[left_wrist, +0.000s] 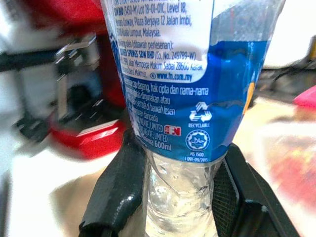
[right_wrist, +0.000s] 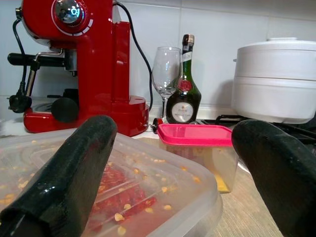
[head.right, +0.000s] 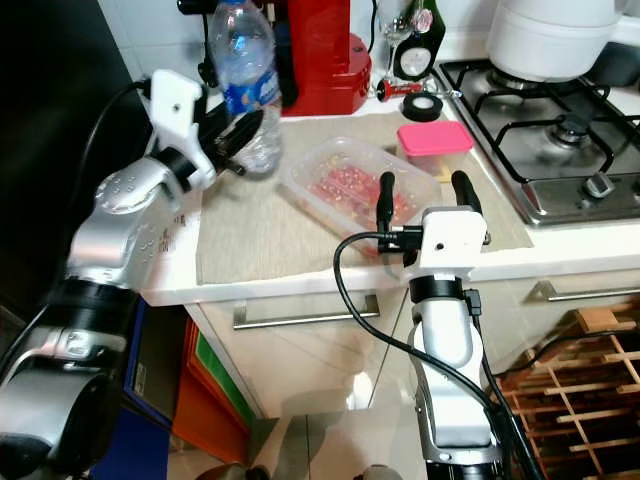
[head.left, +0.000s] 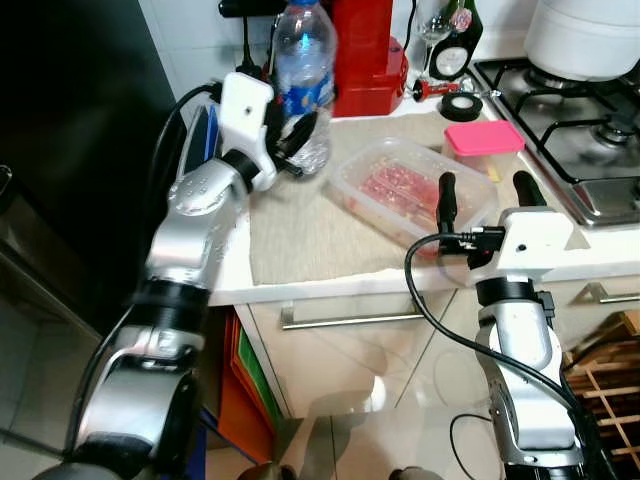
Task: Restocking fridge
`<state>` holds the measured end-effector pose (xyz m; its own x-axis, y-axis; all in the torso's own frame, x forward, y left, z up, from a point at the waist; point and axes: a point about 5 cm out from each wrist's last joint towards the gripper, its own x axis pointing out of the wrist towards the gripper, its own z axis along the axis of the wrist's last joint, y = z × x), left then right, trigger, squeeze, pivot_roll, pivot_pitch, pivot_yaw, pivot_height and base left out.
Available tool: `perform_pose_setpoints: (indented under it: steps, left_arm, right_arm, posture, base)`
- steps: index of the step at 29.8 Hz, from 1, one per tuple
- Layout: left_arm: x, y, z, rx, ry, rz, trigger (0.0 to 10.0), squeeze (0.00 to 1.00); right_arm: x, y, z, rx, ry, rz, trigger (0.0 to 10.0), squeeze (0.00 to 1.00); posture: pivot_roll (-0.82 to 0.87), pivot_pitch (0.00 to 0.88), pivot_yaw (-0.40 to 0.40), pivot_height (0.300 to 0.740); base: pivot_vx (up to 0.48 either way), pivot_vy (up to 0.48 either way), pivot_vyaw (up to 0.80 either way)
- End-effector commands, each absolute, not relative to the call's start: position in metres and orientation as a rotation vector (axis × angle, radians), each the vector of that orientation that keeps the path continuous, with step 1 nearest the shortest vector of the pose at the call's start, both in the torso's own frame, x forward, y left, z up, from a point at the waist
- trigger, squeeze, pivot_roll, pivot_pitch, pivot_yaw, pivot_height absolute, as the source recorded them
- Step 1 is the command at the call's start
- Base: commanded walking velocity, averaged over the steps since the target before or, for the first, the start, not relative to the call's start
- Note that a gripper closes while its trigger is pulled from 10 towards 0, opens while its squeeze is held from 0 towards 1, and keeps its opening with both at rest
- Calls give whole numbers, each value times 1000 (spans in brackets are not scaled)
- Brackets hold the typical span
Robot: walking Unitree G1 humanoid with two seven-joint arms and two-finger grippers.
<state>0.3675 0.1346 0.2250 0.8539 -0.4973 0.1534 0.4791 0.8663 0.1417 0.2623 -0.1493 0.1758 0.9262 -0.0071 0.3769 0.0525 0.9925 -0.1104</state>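
Observation:
A clear water bottle [head.left: 305, 75] with a blue label is held upright in the air above the left of the counter. My left gripper [head.left: 297, 142] is shut on its clear lower part, and both black fingers [left_wrist: 116, 190] press its sides. My right gripper [head.left: 487, 195] is open and level at the counter's front edge. Its fingers [right_wrist: 69, 177] point over the near end of a clear lidded container [head.left: 400, 185] of red food. A small pink-lidded tub [head.left: 483, 140] sits just behind that. The dark fridge [head.left: 60, 150] is on the left.
A red coffee machine [head.left: 365, 50], a wine glass [right_wrist: 166, 74], a dark bottle [right_wrist: 182, 94] and a roll of black tape [head.left: 461, 106] line the back wall. The gas hob [head.left: 570, 110] with a white pot [head.left: 585, 35] is on the right. A wooden rack [head.left: 610, 385] stands low on the right.

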Motion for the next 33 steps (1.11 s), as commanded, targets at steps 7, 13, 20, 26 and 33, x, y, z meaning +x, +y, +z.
perform_pose_setpoints:
  steps: [7,13,20,26,33]
  left_arm:
    - [347,164,227,138,-196,-355,0,0]
    - [336,156,223,114,-195,-361,0,0]
    - [320,144,221,45,-204,-336,3843,0]
    - [314,152,213,20,-191,-204,10000,0]
    - [311,148,207,66,-178,-127,10000,0]
  right_arm:
    - [266,-147,166,-113,-342,-8,10000,0]
    - [268,-146,164,-112,-333,5,10000,0]
    - [271,-146,164,-115,-338,13,10000,0]
    - [271,-147,159,-106,-324,8,10000,0]
    - [276,-147,159,-108,-327,26,10000,0]
  posture:
    - [-63,19,78,740]
    - [-47,13,64,740]
    - [-40,10,58,740]
    - [-22,10,48,740]
    - [-18,6,34,740]
  base:
    - [0,0,0]
    - [0,0,0]
    - [0,0,0]
    - [0,0,0]
    - [0,0,0]
